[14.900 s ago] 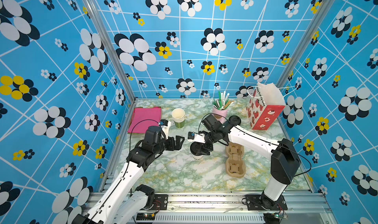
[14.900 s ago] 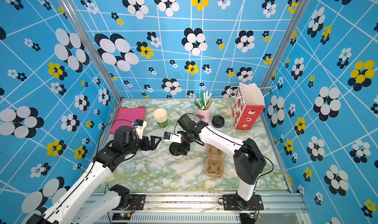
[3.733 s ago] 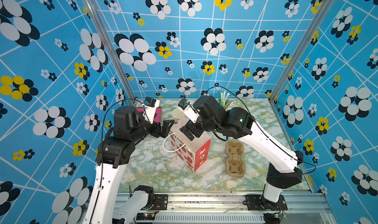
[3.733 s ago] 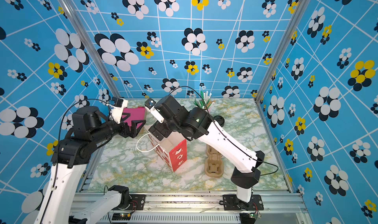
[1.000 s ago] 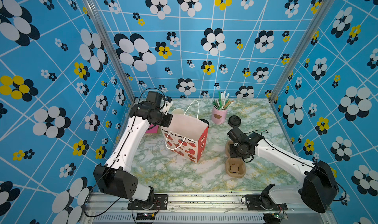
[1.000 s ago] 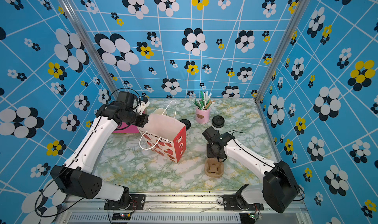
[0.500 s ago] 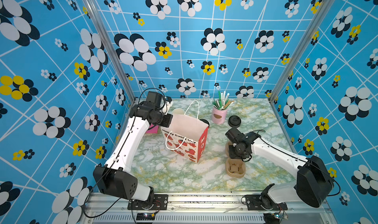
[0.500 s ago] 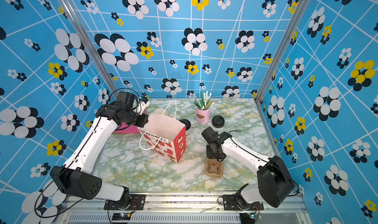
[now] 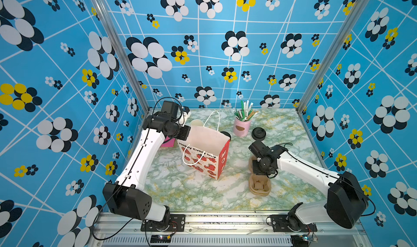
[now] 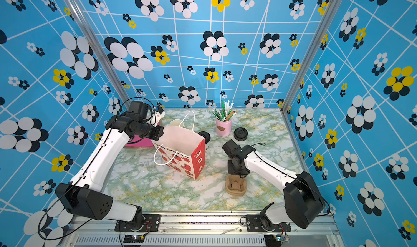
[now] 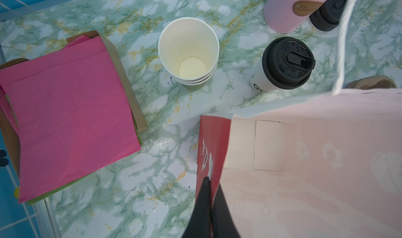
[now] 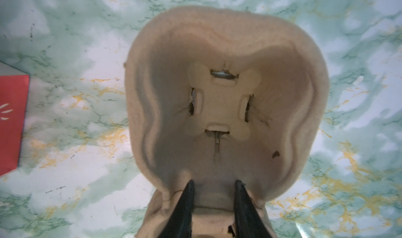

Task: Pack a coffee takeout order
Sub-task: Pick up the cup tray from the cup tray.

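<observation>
The brown pulp cup holder lies flat on the green-veined, marble-look table, to the right of the paper bag, with its rounded wells in a row running toward the front edge. Its fibre is matte and fuzzy, and the well seen by the right wrist camera has a cross-shaped floor cut by small slits. The right gripper points straight down at the ridge between the wells. Its black tapered fingers are partly apart, one on each side of that ridge, and whether they press on the pulp cannot be told. The bag stands upright and open; it is thin paper, pale inside and red on the gusset, printed with red fruit, and has white cord handles. The left gripper is closed tight, pinching the bag's top edge at its red side. Behind the bag the pale paper cup with its domed black lid stands upright, between the stack of lidless paper cups and the smooth pink canister that holds the wrapped straws. A lone black lid lies just beside the canister. Flat pink napkins, soft and faintly creased, sit in a brown tray by the left wall.
</observation>
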Robot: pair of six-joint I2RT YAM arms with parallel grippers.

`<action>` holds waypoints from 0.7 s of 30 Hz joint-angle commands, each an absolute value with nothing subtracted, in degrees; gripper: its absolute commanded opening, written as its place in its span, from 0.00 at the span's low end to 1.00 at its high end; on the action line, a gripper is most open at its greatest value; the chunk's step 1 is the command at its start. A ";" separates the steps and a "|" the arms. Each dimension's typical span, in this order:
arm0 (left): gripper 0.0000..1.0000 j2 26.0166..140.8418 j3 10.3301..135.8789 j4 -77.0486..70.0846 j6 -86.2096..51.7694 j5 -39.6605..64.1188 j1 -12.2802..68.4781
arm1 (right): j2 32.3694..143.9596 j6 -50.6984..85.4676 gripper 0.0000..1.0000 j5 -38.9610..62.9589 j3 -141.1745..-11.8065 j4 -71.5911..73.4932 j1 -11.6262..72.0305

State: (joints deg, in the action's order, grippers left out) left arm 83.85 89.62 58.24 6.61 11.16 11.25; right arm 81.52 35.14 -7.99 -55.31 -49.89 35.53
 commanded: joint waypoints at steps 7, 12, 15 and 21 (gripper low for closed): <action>0.06 82.71 88.68 58.80 6.28 12.14 10.64 | 77.85 34.34 0.27 -8.83 -60.05 -56.17 35.34; 0.06 82.81 88.59 58.84 6.06 12.48 10.65 | 75.30 33.63 0.26 -9.88 -62.17 -57.35 35.33; 0.05 82.88 88.59 58.79 6.06 12.57 10.67 | 74.05 32.84 0.26 -10.09 -63.69 -57.56 35.29; 0.05 82.69 88.51 58.73 6.07 12.68 10.66 | 71.85 29.12 0.24 -11.84 -67.95 -58.16 35.33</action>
